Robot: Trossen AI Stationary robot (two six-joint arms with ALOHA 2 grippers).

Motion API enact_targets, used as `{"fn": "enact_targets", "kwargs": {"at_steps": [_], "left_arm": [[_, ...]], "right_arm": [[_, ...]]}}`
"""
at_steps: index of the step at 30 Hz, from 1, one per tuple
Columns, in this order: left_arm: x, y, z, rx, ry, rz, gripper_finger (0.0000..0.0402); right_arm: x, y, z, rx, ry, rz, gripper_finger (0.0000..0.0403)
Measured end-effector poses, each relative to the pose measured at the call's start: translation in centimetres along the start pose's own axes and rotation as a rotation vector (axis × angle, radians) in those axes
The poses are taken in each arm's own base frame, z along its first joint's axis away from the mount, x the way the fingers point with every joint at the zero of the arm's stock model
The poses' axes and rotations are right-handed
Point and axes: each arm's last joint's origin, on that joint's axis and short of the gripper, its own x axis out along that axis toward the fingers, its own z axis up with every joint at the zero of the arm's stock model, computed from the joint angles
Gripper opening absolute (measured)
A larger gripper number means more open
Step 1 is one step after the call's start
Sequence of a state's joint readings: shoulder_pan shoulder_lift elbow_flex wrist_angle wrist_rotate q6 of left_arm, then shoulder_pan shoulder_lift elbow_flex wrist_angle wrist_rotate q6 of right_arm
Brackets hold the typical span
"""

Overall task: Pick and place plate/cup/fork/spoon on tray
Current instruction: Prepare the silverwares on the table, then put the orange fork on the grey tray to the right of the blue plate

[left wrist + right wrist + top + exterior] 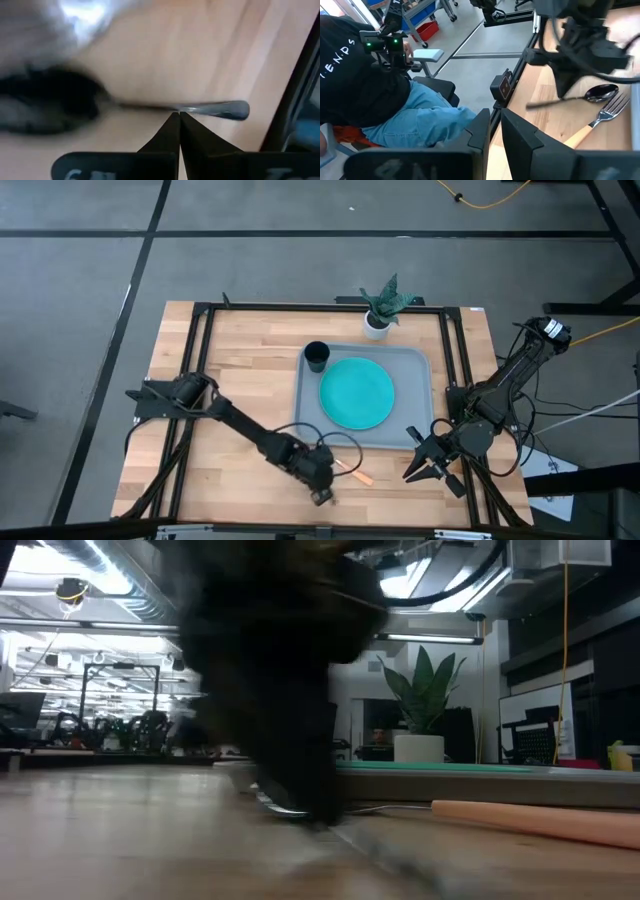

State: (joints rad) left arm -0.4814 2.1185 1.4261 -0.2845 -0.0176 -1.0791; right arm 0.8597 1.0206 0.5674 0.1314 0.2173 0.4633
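Reaching down at the table's front edge, the left gripper is pinching the spoon by its thin handle, fingers pressed together. The fork is lying just beside it. The plate and cup are sitting on the tray. The right gripper is hovering nearly shut near the tray's front right corner.

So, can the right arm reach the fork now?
Probably yes: the fork lies in the open near the right hand, but the left hand, at the spoon, is close by.
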Motion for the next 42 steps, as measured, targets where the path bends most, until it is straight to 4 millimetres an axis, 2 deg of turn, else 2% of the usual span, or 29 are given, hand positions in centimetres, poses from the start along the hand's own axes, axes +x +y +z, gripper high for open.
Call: {"fn": "enact_targets", "kwargs": {"at_steps": [5,9,19,24,29,33,35,37,39,42], "left_arm": [[1.1,0.1,2.0,0.027,-0.105,-0.089,0.0],[1.1,0.4,2.7,0.046,-0.113,-0.094,0.0],[-1.5,-2.5,4.8,0.243,-0.164,-0.16,0.0],[-4.5,-3.2,5.6,0.443,-0.026,-0.013,0.0],[-7.9,-3.9,5.4,0.547,0.175,0.116,0.0],[-9.2,-4.1,4.8,0.419,0.244,0.169,0.0],[-9.9,-4.0,3.9,0.489,0.32,0.214,0.0],[-10.6,-3.4,2.4,0.586,0.415,0.333,0.0001],[-11.4,-2.5,1.1,0.616,0.438,0.539,0.0005],[-13.0,-1.9,-0.2,0.707,0.295,0.774,0.0012]], "right_arm": [[0.0,0.0,0.0,0.001,0.004,-0.002,0.0053],[0.0,0.0,-0.1,0.0,0.009,-0.004,0.0053],[0.0,-0.1,-0.2,-0.005,0.019,-0.01,0.0053],[0.0,-0.1,-0.2,-0.005,0.019,-0.01,0.0053],[0.0,-0.1,-0.2,-0.007,0.021,-0.011,0.0053],[0.0,-0.1,-0.2,-0.009,0.021,-0.011,0.0053],[0.0,-0.1,-0.2,-0.012,0.021,-0.011,0.0053],[0.0,-0.1,-0.2,-0.033,0.02,-0.011,0.0053],[0.0,-0.1,-0.2,-0.05,0.013,-0.025,0.0053],[0.0,-0.3,-0.1,-0.056,-0.013,-0.081,0.0053]]}}
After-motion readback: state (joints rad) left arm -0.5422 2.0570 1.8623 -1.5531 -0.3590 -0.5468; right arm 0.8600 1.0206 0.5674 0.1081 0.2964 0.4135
